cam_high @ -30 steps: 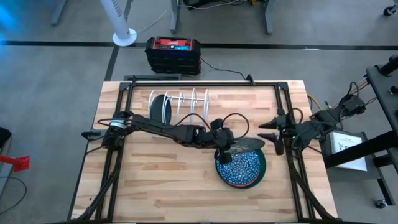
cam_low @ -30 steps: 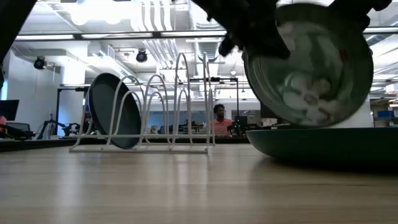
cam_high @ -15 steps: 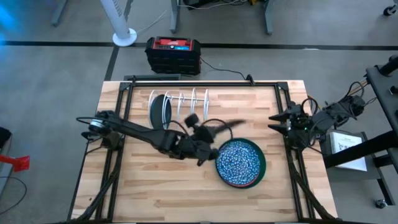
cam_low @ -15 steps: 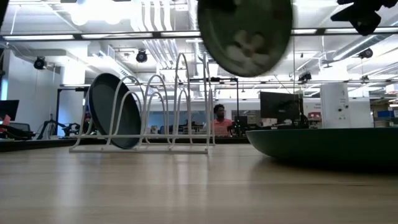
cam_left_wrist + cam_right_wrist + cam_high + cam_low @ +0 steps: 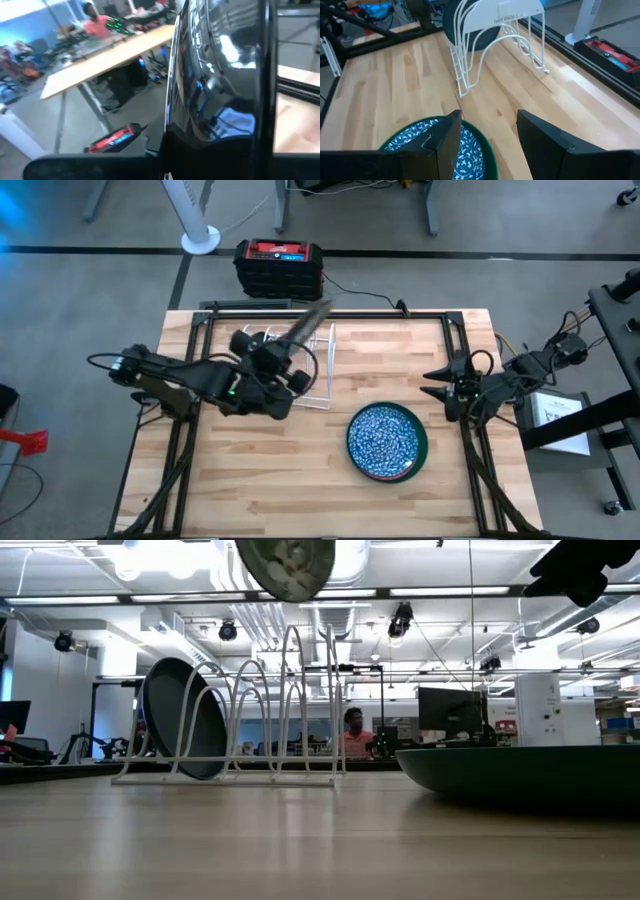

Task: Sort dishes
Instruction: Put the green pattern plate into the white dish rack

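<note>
My left gripper point(image 5: 283, 352) is shut on an olive mottled plate point(image 5: 308, 323), which it carries on edge above the white wire rack point(image 5: 240, 710). The low view shows that plate point(image 5: 288, 562) high over the rack's wires. A dark teal plate point(image 5: 180, 720) stands on its rim in the rack's left slot. A blue-and-white speckled plate point(image 5: 384, 441) lies on a green plate point(image 5: 520, 775) on the table's right half. My right gripper point(image 5: 428, 385) hovers open at the table's right edge, beside that stack. My left gripper pinches the olive plate by its rim point(image 5: 200, 135) between its two fingers, which lie roughly level and come from the table's left. The plate stands on edge beyond the fingers, lifted clear of the rack and the table. The gripper hides the exact place of contact.
A red-and-black box point(image 5: 278, 265) and a white fan base point(image 5: 200, 240) stand on the floor beyond the far edge. Black frame rails point(image 5: 180, 440) run along both table sides. Bare wood lies in front of the rack point(image 5: 410, 75).
My left gripper has lifted the olive plate off the blue speckled plate, risen, and carried it toward the table's left and far side to above the rack. The plate has turned from tilted to standing on edge. The blue plate now lies uncovered.
</note>
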Controlling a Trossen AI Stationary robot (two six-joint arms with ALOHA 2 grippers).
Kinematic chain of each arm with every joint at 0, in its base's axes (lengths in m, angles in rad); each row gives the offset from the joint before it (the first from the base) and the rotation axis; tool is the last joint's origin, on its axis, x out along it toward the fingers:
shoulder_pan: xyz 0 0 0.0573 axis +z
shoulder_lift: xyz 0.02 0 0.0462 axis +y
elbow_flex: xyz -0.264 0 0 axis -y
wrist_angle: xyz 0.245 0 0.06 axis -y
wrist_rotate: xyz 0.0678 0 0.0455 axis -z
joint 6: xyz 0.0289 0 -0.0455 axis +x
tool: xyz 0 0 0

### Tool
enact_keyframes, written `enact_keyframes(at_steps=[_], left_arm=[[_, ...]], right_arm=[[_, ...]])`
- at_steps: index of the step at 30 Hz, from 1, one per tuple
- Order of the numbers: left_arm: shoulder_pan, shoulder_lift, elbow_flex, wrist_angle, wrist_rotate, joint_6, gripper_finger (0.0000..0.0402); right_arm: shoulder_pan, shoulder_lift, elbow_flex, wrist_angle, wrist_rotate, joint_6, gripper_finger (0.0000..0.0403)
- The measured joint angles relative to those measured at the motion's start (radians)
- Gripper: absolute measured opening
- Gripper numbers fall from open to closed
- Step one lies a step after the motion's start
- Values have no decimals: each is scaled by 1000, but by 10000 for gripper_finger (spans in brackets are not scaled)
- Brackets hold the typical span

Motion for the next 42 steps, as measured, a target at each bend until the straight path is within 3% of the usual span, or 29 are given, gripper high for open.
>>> enact_keyframes(at_steps=[8, 14, 27, 32, 42], left_arm=[[5, -43, 0, -318, -42, -307, 42], [11, -44, -1, -534, 5, -576, 42], [34, -44, -100, -534, 41, -706, 42], [68, -46, -163, -536, 117, -769, 42], [70, -42, -255, -534, 116, -912, 42]], right_arm=[[0, 48, -1, 43, 0, 0, 183], [0, 62, -1, 47, 13, 4, 178], [0, 68, -2, 48, 27, 5, 170], [0, 68, -3, 48, 27, 7, 167], [0, 68, -9, 48, 26, 18, 167]])
